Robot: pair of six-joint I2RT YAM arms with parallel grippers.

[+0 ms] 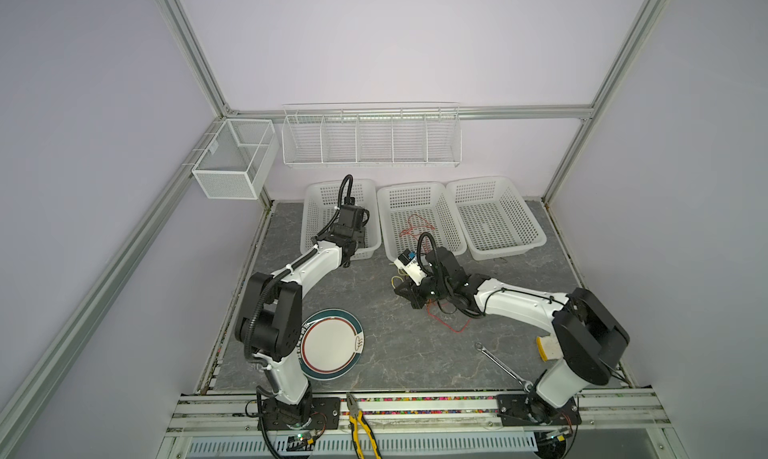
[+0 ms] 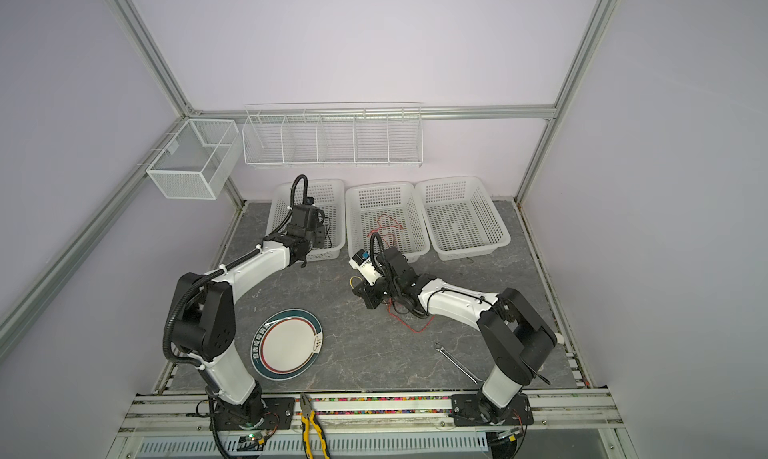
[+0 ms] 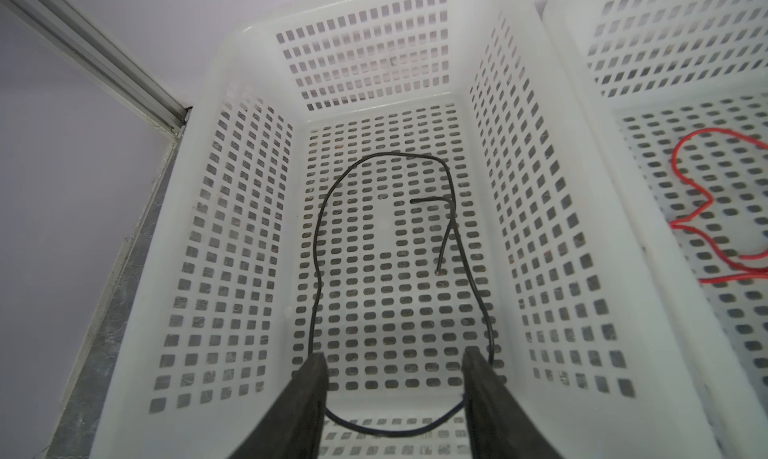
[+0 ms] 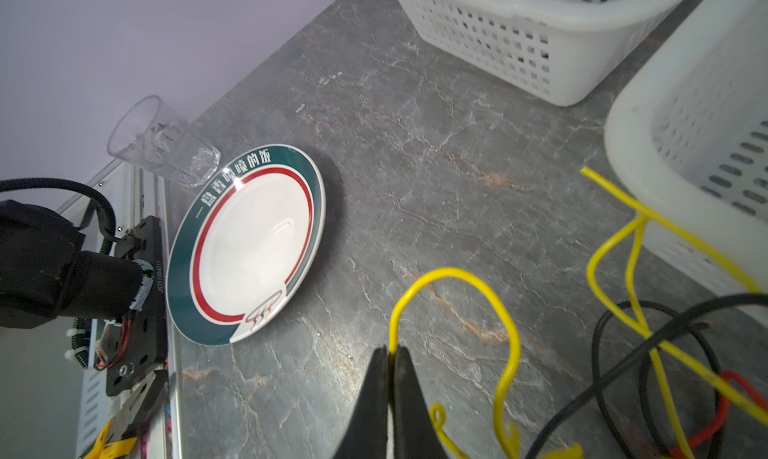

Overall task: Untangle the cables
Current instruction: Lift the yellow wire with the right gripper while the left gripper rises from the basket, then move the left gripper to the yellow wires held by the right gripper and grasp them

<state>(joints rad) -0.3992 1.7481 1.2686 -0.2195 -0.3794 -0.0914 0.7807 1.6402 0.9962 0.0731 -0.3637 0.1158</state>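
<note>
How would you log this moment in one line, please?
left end effector: open over thin black wire in white plastic basket | right end effector: shut on thin yellow wire | task: unfinished

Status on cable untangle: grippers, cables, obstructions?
Left gripper open above black cable in left basket. Right gripper shut on yellow cable, tangled with other cables. Middle basket crowds tangle.

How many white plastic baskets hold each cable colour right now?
With thin black cable: 1, left white perforated plastic basket
With thin red cable: 1, middle basket
Without cable: 1, right basket
Total: 3
</note>
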